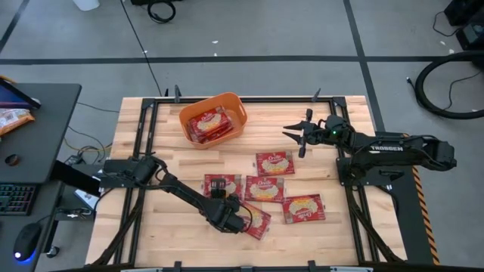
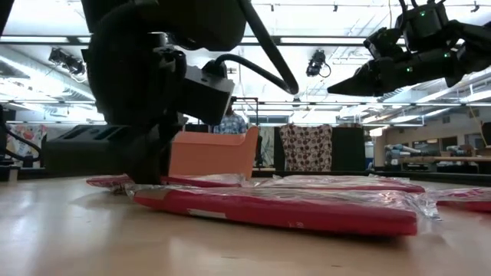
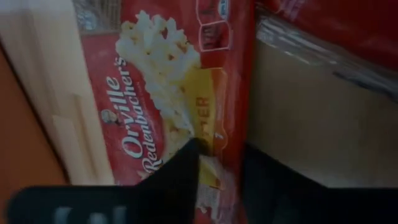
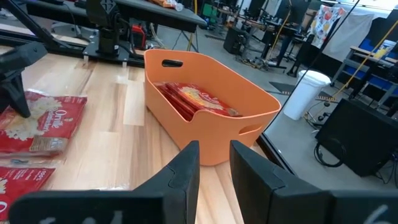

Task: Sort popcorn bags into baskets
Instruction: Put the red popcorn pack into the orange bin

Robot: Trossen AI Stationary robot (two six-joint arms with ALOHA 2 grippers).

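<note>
Left pincer (image 1: 236, 219) down on red popcorn bag (image 1: 255, 220), side of loose packets nearest orange basket (image 1: 236, 119); fingers astride bag edge, closure unclear. Risk: thin flat edge slips, neighbouring bag (image 1: 221, 185) dragged. Right pincer (image 1: 296, 134) part open, airborne beside basket.

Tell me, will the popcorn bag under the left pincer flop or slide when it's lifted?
The popcorn bag looks flat and thin, so it probably bends a little. Its shiny wrapper may be slippery on the wood. The left pincer sits at its edge, so it might dangle.
</note>
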